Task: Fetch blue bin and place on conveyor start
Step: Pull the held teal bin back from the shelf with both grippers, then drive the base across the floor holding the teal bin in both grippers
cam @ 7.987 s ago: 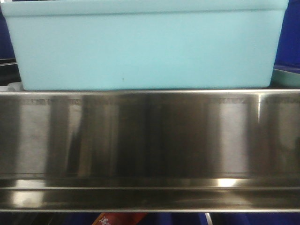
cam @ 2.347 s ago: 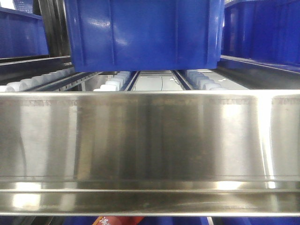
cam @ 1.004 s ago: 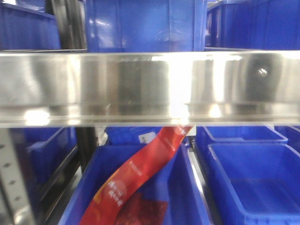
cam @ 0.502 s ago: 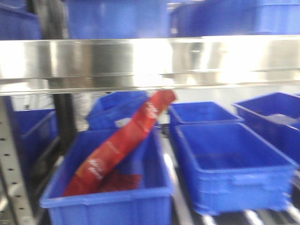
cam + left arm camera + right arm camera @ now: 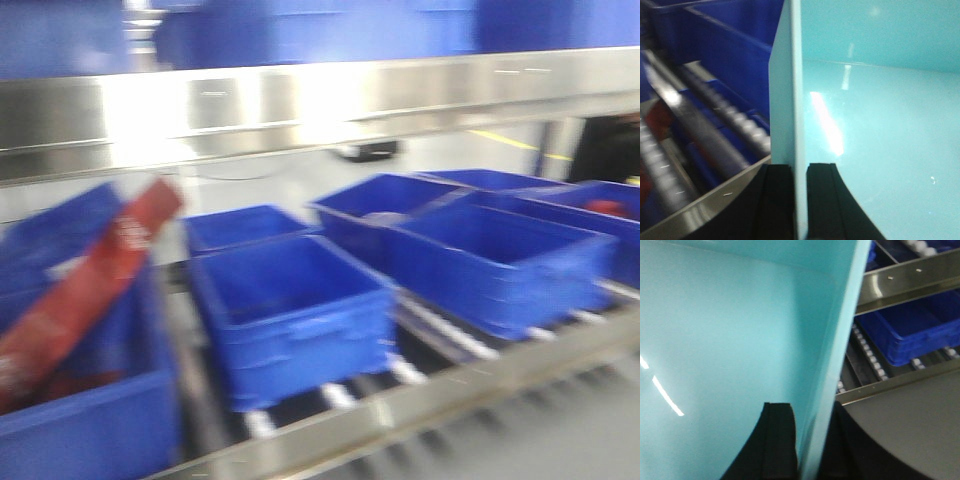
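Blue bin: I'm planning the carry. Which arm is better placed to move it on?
Neither alone: left gripper and right gripper each have jaws shut on a wall of the blue bin, so both carry.

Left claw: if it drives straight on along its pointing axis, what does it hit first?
The blue bin itself. The left claw straddles the bin's wall, one finger on each side, and that wall runs straight ahead of it. Nothing else shows in that line, though depth is unclear.
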